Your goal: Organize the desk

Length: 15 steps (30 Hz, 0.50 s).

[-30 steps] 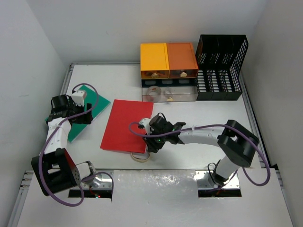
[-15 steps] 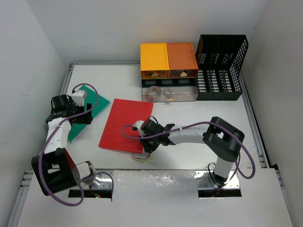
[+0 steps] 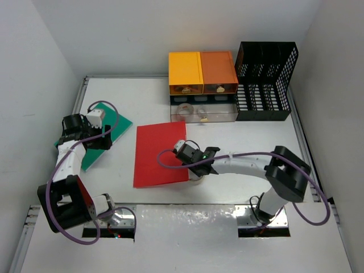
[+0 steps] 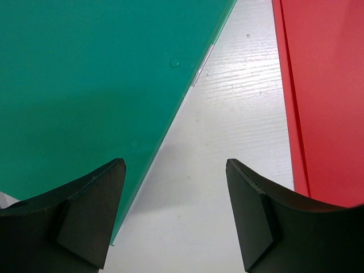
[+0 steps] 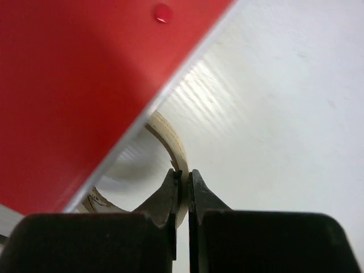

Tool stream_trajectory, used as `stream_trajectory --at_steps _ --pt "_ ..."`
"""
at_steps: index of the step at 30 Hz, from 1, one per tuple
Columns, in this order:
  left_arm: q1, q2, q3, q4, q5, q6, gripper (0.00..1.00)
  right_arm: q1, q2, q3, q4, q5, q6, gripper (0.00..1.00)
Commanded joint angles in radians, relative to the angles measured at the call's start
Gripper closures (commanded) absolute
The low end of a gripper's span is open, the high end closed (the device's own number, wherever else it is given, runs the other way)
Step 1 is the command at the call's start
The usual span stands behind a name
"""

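Note:
On the white desk (image 3: 250, 136) lie a red folder (image 3: 161, 153) in the middle and a green folder (image 3: 105, 132) at the left. A beige tape ring (image 3: 197, 180) shows at the red folder's lower right corner. In the right wrist view the red folder (image 5: 85, 85) covers part of the tape ring (image 5: 176, 149). My right gripper (image 5: 183, 179) is shut on the ring's wall, one finger inside and one outside; from above it (image 3: 196, 173) is at the folder's corner. My left gripper (image 3: 105, 139) hangs open over the green folder's edge (image 4: 96, 74), with bare desk (image 4: 239, 114) between its fingers (image 4: 175, 170).
A yellow-and-orange drawer unit (image 3: 202, 73) stands at the back on a clear tray (image 3: 202, 112) that holds rolls. A black mesh file rack (image 3: 266, 79) stands to its right. Metal rails (image 3: 301, 142) run along the desk's sides.
My right gripper has shut on the tape ring and shifted to the right with it. The red folder has turned and slid right. The left arm has stayed put.

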Motion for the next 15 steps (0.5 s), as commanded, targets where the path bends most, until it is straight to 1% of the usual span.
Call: stream_trajectory --at_steps 1,3,6,7,8,11,12,13,14,15 --pt "0.006 -0.004 0.039 0.017 0.033 0.012 0.30 -0.027 -0.109 0.010 -0.126 0.160 -0.038 1.00" --pt "0.006 -0.004 0.042 0.015 0.036 0.012 0.30 -0.050 -0.168 -0.002 -0.136 0.168 -0.040 1.00" --pt "0.007 -0.007 0.040 0.012 0.039 0.015 0.30 -0.142 -0.249 -0.026 -0.126 0.165 -0.031 1.00" --pt "0.007 -0.008 0.039 0.011 0.041 0.017 0.30 -0.165 -0.273 -0.033 -0.117 0.139 -0.029 1.00" --pt "0.007 -0.008 0.037 0.012 0.044 0.017 0.30 -0.214 -0.322 -0.034 -0.087 0.127 -0.031 1.00" --pt "0.007 -0.005 0.040 0.014 0.050 0.017 0.30 -0.293 -0.386 -0.037 0.021 0.076 -0.038 1.00" --pt "0.007 -0.005 0.043 0.014 0.051 0.015 0.30 -0.340 -0.405 -0.031 0.048 0.067 -0.040 1.00" --pt "0.007 -0.005 0.048 0.009 0.050 0.015 0.30 -0.363 -0.406 -0.013 0.091 0.050 -0.050 1.00" --pt "0.007 -0.007 0.049 0.008 0.050 0.015 0.30 -0.415 -0.400 0.003 0.110 0.039 -0.058 1.00" --pt "0.006 -0.008 0.048 0.004 0.051 0.017 0.30 -0.442 -0.368 0.042 0.143 0.032 -0.075 1.00"
